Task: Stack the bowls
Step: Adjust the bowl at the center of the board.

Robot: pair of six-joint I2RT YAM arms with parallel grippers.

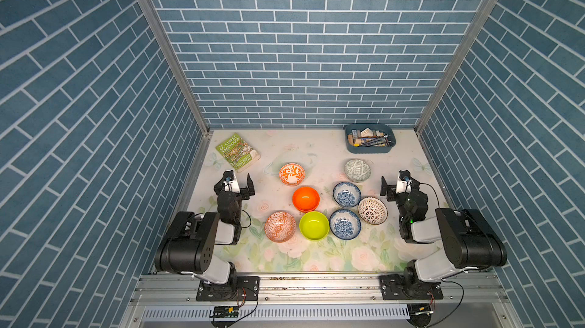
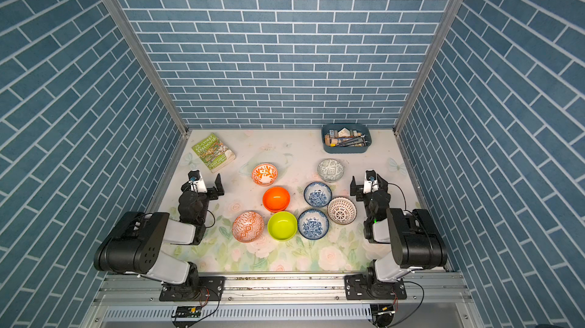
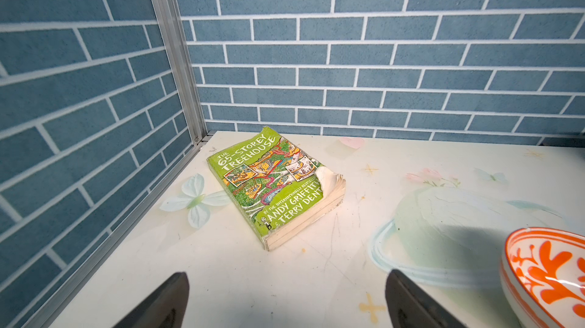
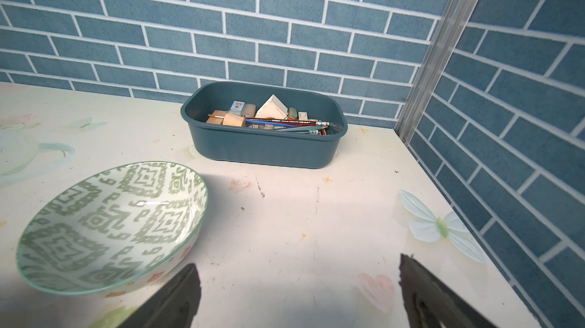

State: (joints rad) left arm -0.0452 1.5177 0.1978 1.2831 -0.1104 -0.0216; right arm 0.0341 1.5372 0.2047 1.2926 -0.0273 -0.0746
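Note:
Several bowls sit apart, none stacked, mid-table in both top views: orange-white leaf bowl (image 1: 292, 173), plain orange bowl (image 1: 305, 198), orange-white geometric bowl (image 1: 280, 226), lime-green bowl (image 1: 314, 225), two blue floral bowls (image 1: 347, 194) (image 1: 345, 223), brown-lattice bowl (image 1: 372, 210) and grey-green bowl (image 1: 357, 170). My left gripper (image 1: 235, 181) (image 3: 286, 279) hovers open and empty left of the leaf bowl (image 3: 547, 275). At the right, my right gripper (image 1: 399, 184) (image 4: 297, 266) is open and empty, beside the grey-green bowl (image 4: 110, 225).
A green paperback book (image 1: 237, 152) lies at the back left. A blue rectangular tray (image 1: 369, 138) of pencils and small items stands at the back right. Blue brick walls close in three sides, with metal posts in the back corners.

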